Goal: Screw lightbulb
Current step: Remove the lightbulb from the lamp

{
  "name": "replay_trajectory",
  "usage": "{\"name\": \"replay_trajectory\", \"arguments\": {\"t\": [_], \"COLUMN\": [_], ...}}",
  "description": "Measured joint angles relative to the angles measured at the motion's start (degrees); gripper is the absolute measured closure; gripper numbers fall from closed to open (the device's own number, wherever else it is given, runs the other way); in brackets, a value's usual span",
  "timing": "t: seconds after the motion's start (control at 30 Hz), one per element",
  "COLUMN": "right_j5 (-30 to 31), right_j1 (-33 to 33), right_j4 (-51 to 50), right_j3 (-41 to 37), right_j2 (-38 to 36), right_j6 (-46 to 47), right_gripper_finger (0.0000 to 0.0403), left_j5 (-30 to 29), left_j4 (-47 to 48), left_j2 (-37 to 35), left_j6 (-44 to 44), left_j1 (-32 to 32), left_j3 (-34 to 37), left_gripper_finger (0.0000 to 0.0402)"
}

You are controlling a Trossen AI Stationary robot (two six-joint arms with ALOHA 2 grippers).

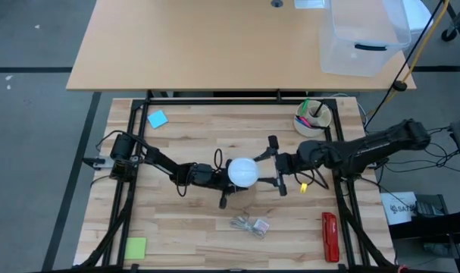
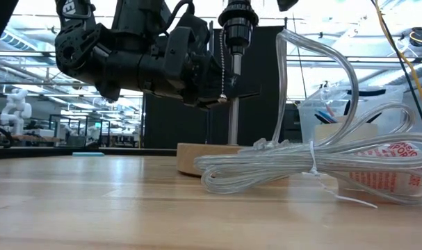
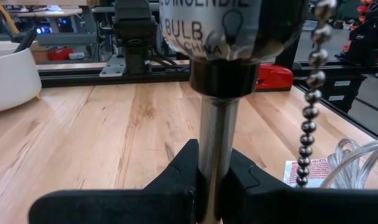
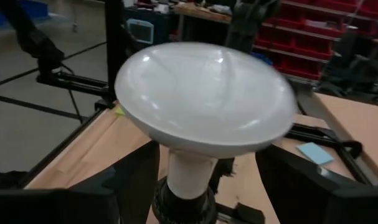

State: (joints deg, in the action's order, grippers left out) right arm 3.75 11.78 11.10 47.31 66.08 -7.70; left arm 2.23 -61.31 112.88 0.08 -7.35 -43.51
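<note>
The white lightbulb (image 1: 242, 171) (image 4: 204, 93) stands upright, its neck (image 4: 189, 171) in the black socket (image 3: 223, 78) on top of a metal post. The post rises from a round wooden disc (image 2: 204, 156) that rests on the table. A bead chain (image 3: 310, 93) hangs beside the post. My left gripper (image 3: 213, 180) (image 1: 214, 180) is shut on the post below the socket. My right gripper (image 1: 266, 168) is open at the bulb's right. Its fingers (image 4: 70, 199) stand on either side of the bulb without touching it. My left gripper pinches the metal post (image 3: 215, 137) between its two fingers, a little below the black socket. The fingers come level from the table's left and lie across the post. The post stands upright on the wooden disc, which sits on the table.
A bundle of clear cord (image 1: 250, 224) (image 2: 315, 167) lies near the lamp toward the front. A white cup of pens (image 1: 311, 117) stands at the far right and a red tool (image 1: 330, 235) at the near right. Blue (image 1: 157, 118) and green (image 1: 136, 247) notes lie on the left.
</note>
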Motion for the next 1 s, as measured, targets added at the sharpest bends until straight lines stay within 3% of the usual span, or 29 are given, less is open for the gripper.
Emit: {"name": "replay_trajectory", "arguments": {"t": [0.43,0.77,0.9,1.0], "right_j5": [15.6,28.4,36.5,41.3], "right_j1": [5.1,12.9,17.2,19.1], "right_j4": [-5.3,-7.4,-1.3,8.6], "right_j3": [0.0,-3.0,-8.0,-12.3], "right_j2": [-5.8,-5.5,-4.5,-2.5], "right_j6": [2.0,10.2,13.6,13.6], "right_gripper_finger": [0.0143,0.0143,0.0143,0.0146], "left_j5": [-2.2,-7.1,-8.2,-9.7], "left_j4": [-0.9,-1.0,-1.1,-1.2], "left_j2": [0.0,0.0,0.0,0.0], "left_j6": [-0.5,-1.1,-1.1,-1.1], "left_j1": [0.0,0.0,0.0,0.0], "left_j3": [0.1,0.0,0.0,0.0], "left_gripper_finger": [0.0373,0.0373,0.0373,0.0373]}}
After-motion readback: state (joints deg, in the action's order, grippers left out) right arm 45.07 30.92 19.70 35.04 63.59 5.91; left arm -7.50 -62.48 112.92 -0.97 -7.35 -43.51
